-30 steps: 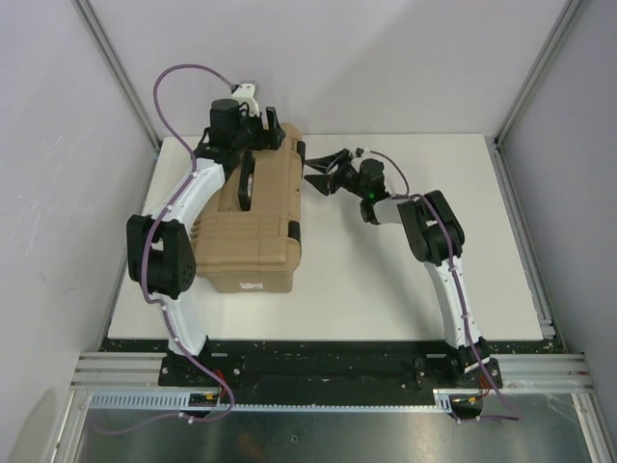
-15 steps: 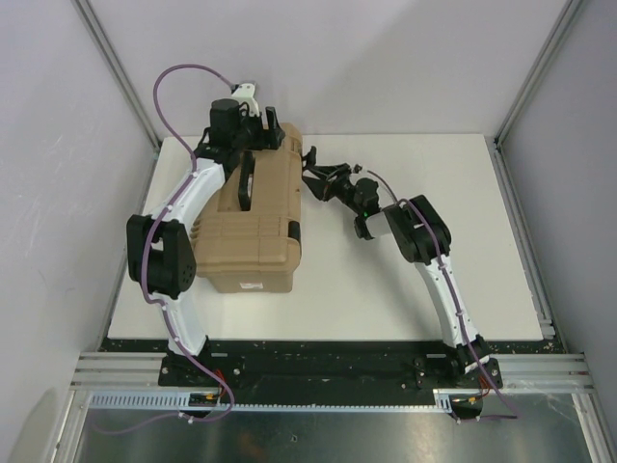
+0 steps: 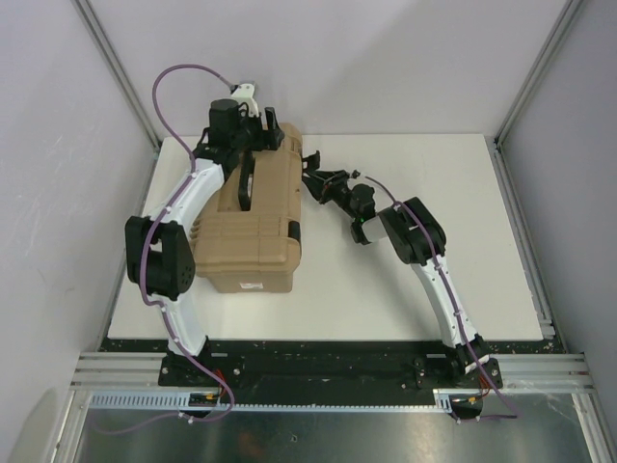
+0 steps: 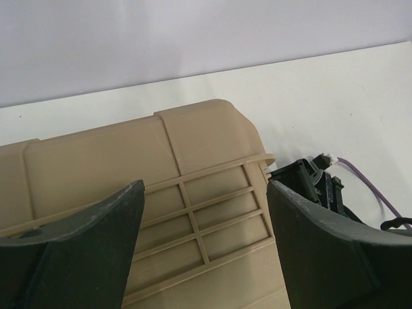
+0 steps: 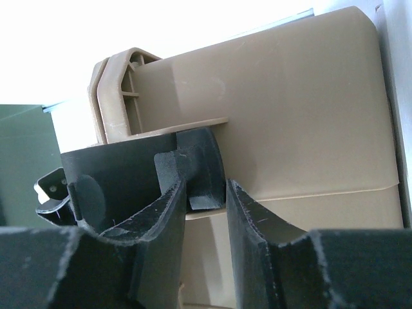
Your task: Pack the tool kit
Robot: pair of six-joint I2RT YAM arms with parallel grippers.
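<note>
A closed tan toolbox (image 3: 253, 231) lies lengthwise on the white desk (image 3: 405, 289), its black carry handle (image 3: 245, 179) on top of the lid. It sits directly left of the right hand (image 5: 206, 188) and beneath the left hand (image 4: 205, 190). The right hand reaches sideways to the box's right wall, its fingers drawn narrow around a black latch (image 5: 196, 158), whose tab sits between the fingertips. Whether they actually clamp it cannot be told. Just beyond those fingers, a tan hinge lug (image 5: 119, 96) projects from the wall. Farther back, the left hand hangs above the far end of the lid with its fingers spread wide and nothing between them. The ribbed tan panel lies below the gap. A purple cable (image 4: 370, 188) shows beyond its right finger.
</note>
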